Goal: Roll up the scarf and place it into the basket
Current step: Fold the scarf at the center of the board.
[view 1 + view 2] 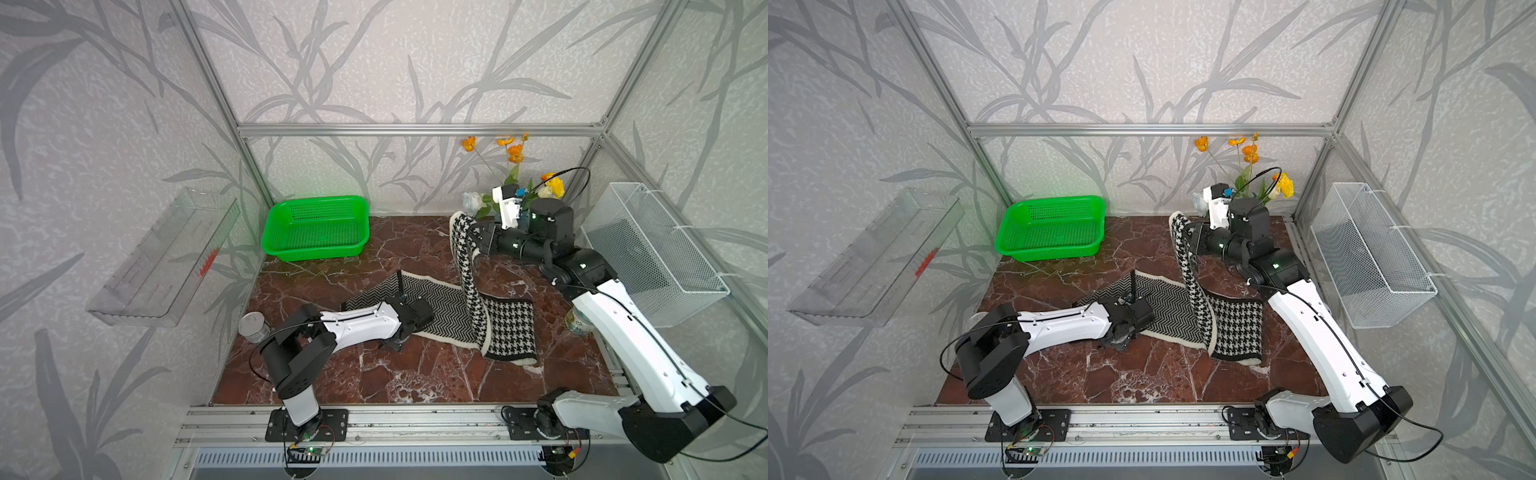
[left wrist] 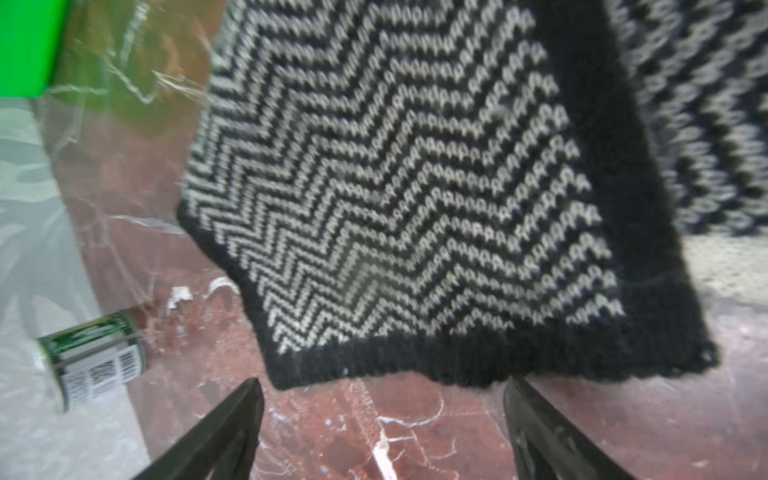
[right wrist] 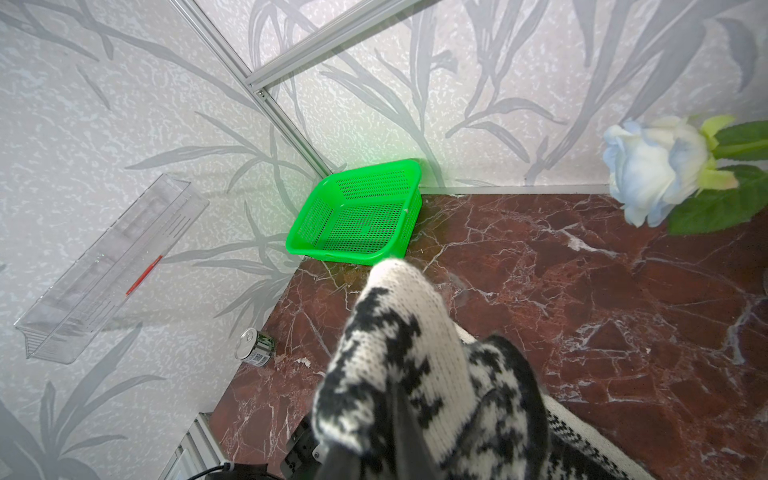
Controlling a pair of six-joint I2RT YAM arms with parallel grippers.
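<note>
The basket (image 1: 320,252) stands on the table (image 1: 374,374) behind the scarf (image 1: 444,303).

Knitted black-and-white scarf (image 1: 440,307) lay unrolled: herringbone end before left gripper (image 2: 383,384), houndstooth end raised in right gripper (image 1: 473,241). Green perforated plastic basket (image 1: 316,228) stood beyond both.

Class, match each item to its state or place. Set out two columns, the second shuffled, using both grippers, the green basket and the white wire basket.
1 left gripper
2 right gripper
3 green basket
4 white wire basket

A empty, in the table's far corner
B shut on the scarf's raised end
C hanging clear of the table
D open, by the scarf's flat end

Pairs: 1-D, 2-B, 3-A, 4-C
</note>
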